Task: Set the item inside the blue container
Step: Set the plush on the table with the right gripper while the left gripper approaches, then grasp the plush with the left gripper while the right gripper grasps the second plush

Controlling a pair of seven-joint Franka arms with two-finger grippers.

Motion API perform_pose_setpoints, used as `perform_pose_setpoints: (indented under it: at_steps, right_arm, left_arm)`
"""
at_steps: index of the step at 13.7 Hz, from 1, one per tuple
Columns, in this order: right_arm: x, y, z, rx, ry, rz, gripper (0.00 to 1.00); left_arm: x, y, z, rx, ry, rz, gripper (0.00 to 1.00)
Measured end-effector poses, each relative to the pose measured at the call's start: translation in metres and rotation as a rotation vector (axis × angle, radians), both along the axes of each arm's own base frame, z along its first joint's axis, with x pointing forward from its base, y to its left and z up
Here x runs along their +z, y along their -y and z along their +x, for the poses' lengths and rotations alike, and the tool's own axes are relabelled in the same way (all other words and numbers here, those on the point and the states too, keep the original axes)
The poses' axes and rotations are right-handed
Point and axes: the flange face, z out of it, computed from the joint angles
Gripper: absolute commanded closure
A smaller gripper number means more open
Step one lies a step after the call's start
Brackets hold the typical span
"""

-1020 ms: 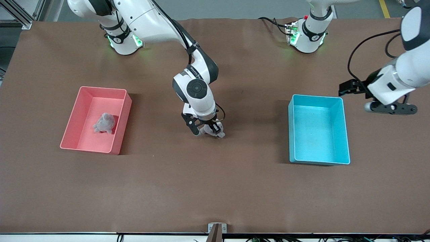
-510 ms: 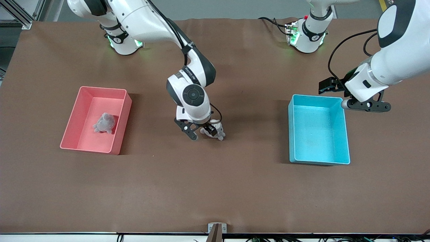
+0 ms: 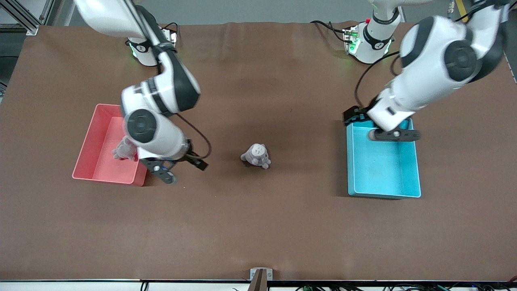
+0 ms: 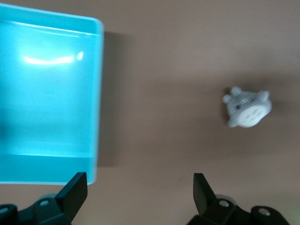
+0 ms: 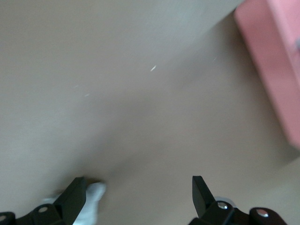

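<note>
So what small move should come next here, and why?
Probably the left claw, open over the blue bin's edge, should travel toward the grey plush toy lying loose on the table between the bins. The right claw, also open and empty, is beside the pink bin.

This looked like a robotics lab or test cell, not a home or shop. Two white Franka arms stood bolted at the table's edge, their bases [image 3: 369, 42] glowing with green status lights and trailing black cables. The table [image 3: 258, 226] was wrapped in plain brown sheeting, creased at its rim. Above that table in the front view ran grey concrete floor with a yellow painted line [image 3: 461, 10], and an aluminium extrusion frame [image 3: 22, 14] stood past the table's corner at the right arm's end
</note>
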Motion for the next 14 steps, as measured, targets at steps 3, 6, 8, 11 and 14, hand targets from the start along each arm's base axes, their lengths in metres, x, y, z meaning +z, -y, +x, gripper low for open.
perform_pose_setpoints:
  at_steps: [3,6,8,11,14]
  right_arm:
    - [-0.001,0.084,-0.001,0.133,-0.023,0.033,0.00]
    - [-0.019,0.162,-0.005,0.245,-0.031,0.067,0.00]
    - [-0.045,0.211,-0.016,0.296,0.003,0.062,0.00]
    - [-0.093,0.260,-0.048,0.323,0.043,0.046,0.00]
    - [-0.122,0.262,-0.071,0.324,0.045,0.040,0.00]
  left_arm:
    - [-0.033,0.092,-0.021,0.069,0.017,-0.058,0.04]
    - [-0.061,0.157,-0.037,0.030,0.064,-0.058,0.04]
    - [-0.080,0.178,-0.034,-0.005,0.066,-0.040,0.05]
    - [-0.116,0.203,-0.030,-0.004,0.072,-0.008,0.05]
    - [-0.132,0.233,-0.027,0.027,0.062,-0.029,0.05]
